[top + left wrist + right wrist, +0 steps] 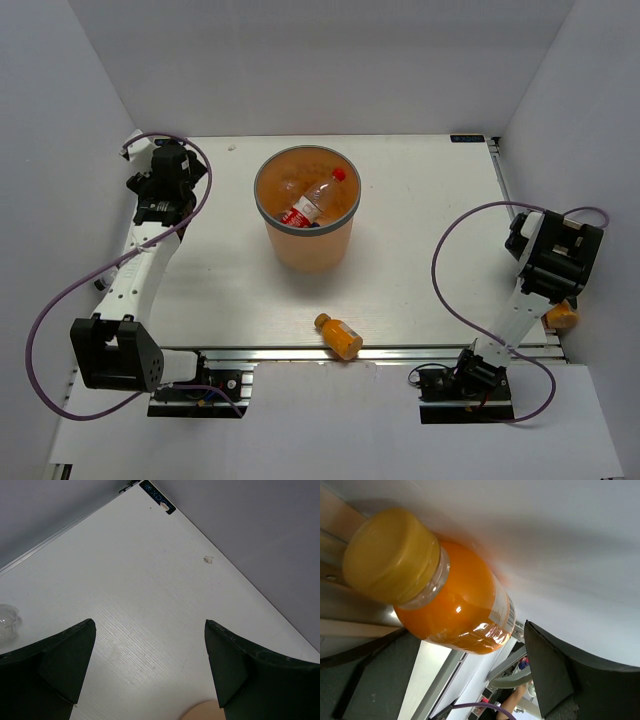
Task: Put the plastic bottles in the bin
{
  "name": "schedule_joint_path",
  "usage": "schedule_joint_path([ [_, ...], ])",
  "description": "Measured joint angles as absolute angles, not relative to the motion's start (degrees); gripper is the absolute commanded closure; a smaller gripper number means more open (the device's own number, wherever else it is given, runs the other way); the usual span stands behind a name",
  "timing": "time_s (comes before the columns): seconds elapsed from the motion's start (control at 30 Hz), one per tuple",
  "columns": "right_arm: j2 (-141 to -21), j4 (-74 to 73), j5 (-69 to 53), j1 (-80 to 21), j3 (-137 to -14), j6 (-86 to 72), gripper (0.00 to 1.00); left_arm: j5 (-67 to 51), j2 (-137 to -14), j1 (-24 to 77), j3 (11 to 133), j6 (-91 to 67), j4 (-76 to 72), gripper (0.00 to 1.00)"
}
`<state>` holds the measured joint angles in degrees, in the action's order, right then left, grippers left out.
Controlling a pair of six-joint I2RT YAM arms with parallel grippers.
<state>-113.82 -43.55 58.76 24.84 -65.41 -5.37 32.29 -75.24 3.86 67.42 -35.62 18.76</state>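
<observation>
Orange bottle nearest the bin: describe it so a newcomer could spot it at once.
Find the round translucent orange plastic bin mid-table, then move to the white table's near edge. A small orange plastic bottle with an orange cap lies there on its side. The other orange bottle sits at the far right edge, beside the right arm.

The bin (305,250) stands mid-table, toward the back, with a bottle (312,203) lying inside it. A second bottle (339,336) lies in front of the bin, at the near edge of the table (420,200). A third bottle (562,317) sits at the near right corner.
</observation>
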Motion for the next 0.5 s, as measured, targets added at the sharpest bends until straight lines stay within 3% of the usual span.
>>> schedule_joint_path([
  [0.37, -113.06, -31.75, 63.40, 26.24, -60.12, -0.38, 0.11, 36.86, -75.22, 3.14, 67.40, -36.01, 17.50, 0.02],
  [0.5, -109.65, -25.34, 60.62, 26.92, -56.51, 2.13, 0.24, 38.02, -75.20, 2.79, 67.40, -36.03, 17.08, 0.02],
])
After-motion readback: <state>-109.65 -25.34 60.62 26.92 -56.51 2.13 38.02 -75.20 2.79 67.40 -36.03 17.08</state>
